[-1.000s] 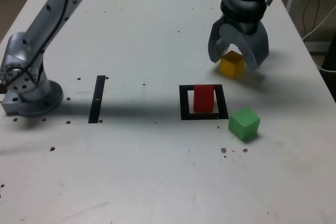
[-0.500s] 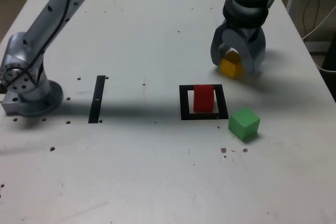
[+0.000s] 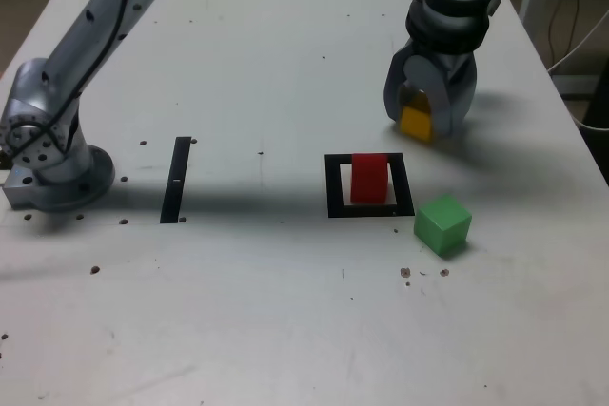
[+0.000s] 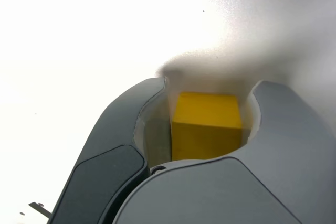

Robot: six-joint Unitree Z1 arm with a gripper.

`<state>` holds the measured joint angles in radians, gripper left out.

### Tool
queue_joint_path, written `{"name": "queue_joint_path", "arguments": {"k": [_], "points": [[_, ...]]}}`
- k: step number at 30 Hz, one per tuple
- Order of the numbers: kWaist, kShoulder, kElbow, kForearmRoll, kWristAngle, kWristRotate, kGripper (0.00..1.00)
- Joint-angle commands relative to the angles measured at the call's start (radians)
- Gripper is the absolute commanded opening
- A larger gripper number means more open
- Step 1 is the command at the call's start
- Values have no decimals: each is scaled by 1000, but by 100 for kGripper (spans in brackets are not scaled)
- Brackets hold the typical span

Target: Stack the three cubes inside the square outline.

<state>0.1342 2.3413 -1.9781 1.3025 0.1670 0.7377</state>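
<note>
The yellow cube (image 3: 415,124) stands on the white table, behind the square outline in the exterior view and towards that view's right. My gripper (image 3: 422,121) reaches down over it and is shut on it, one jaw on each side. Up close in the wrist view, the yellow cube (image 4: 207,124) fills the space between the grey jaws of the gripper (image 4: 210,95). The red cube (image 3: 369,178) stands inside the square outline (image 3: 333,187). The green cube (image 3: 442,223) lies just outside the outline's near right corner, as the exterior view shows it.
A narrow black strip (image 3: 176,178) lies on the table at the exterior view's left of the outline. The arm's base (image 3: 52,154) stands at that view's far left. The table's right edge (image 3: 571,111) runs close to the gripper, with cables beyond it.
The jaws have closed from wide open onto the yellow cube. The gripper has dropped slightly around it. The red and green cubes have not moved.
</note>
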Motion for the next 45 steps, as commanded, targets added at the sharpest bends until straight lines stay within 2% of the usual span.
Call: {"name": "queue_joint_path", "arguments": {"k": [1,10,20,32,45], "points": [[-1,2,4,2,2,-1,40],[-1,-26,15,8,2,-12,40],[-1,-151,104,22,-2,-78,40],[-22,-273,242,25,-39,-253,40],[-92,-305,285,47,-68,-501,40]]}}
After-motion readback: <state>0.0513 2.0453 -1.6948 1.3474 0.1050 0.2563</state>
